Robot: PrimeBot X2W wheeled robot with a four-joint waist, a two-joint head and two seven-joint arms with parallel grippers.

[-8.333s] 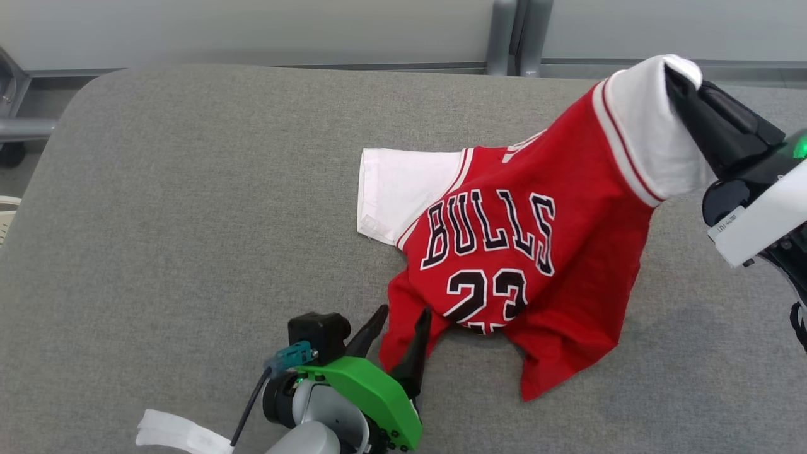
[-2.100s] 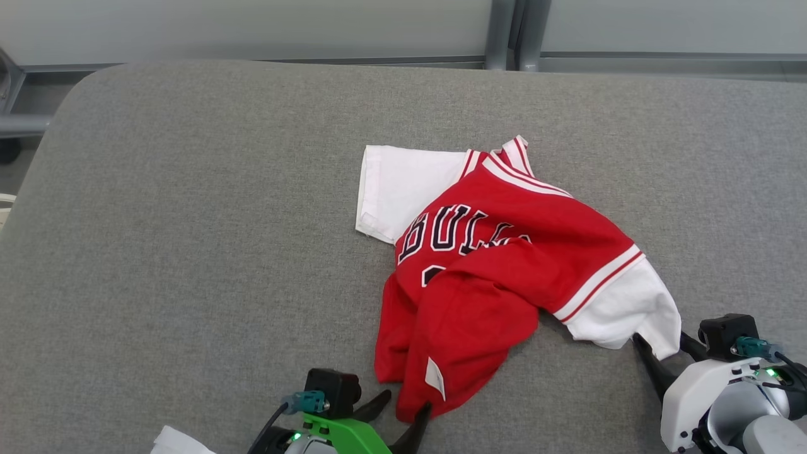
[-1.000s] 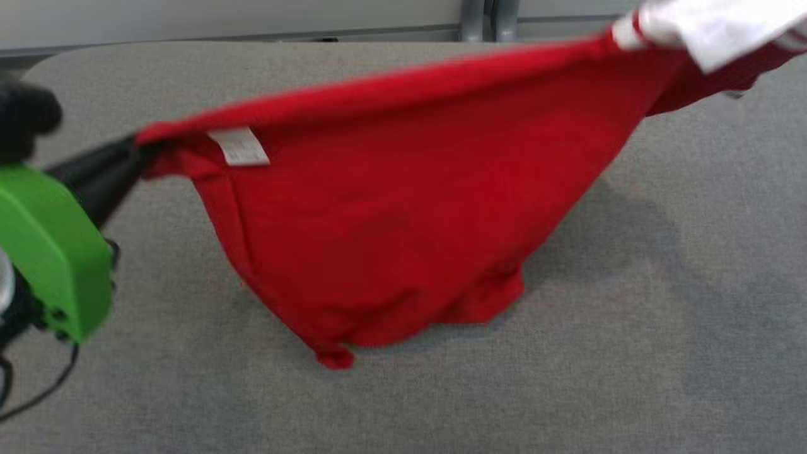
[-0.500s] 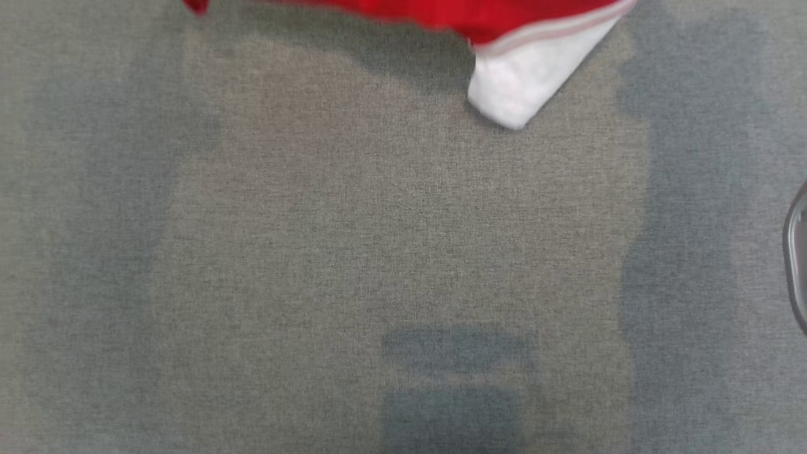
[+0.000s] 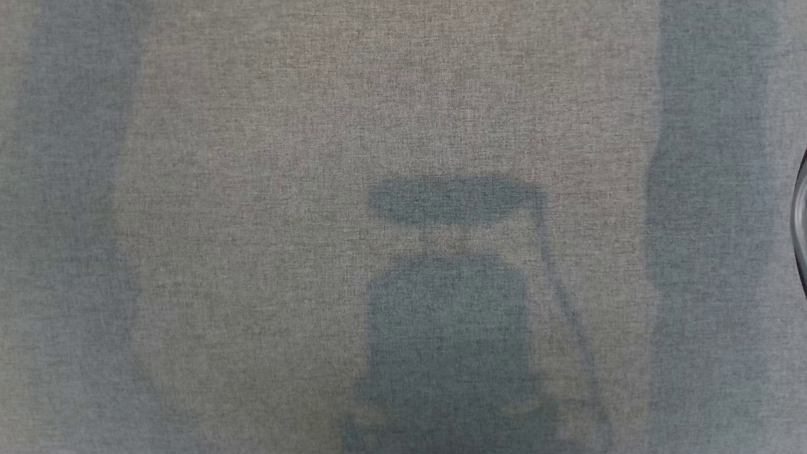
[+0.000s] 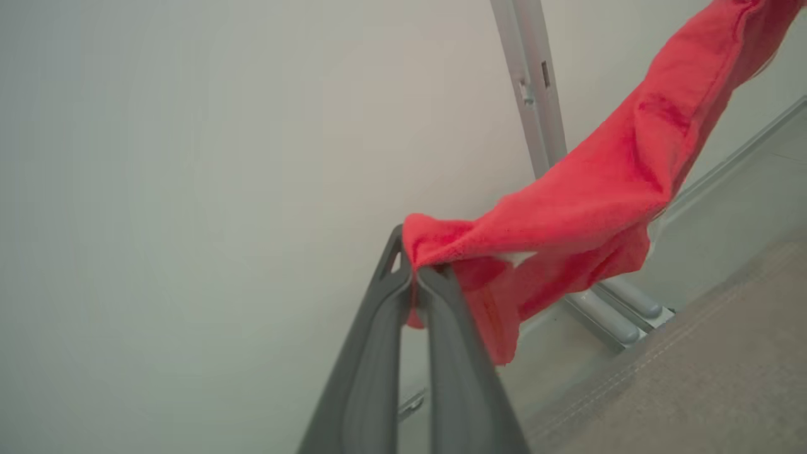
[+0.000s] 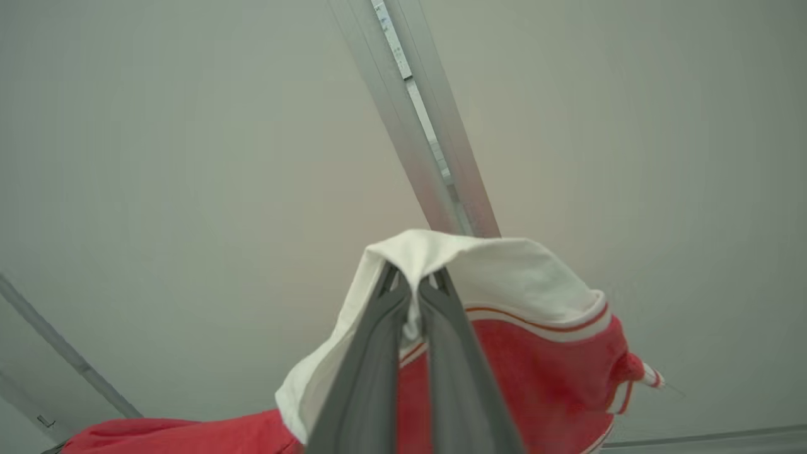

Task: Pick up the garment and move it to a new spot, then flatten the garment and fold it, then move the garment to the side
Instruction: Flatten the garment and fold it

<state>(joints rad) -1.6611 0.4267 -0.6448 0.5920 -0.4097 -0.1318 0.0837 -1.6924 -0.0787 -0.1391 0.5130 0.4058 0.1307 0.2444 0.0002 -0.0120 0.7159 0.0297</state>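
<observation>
Held aloft — garment (image 6: 586, 195) pinched at both ends.
Clamped tight: left gripper (image 6: 414, 279) on red edge (image 6: 441, 239) — right gripper (image 7: 413, 287) on white sleeve (image 7: 504, 271).

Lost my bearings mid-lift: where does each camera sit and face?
Head view: from the head, down at the grey surface; shadows there.
Left wrist view: along the left tool, shut on the garment, toward the wall.
Right wrist view: along the right tool, shut on the white sleeve, toward the wall.
Wrist views share the garment.

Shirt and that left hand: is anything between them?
Nothing. In the left wrist view the left hand is shut straight on the red shirt, pinching its edge.
</observation>
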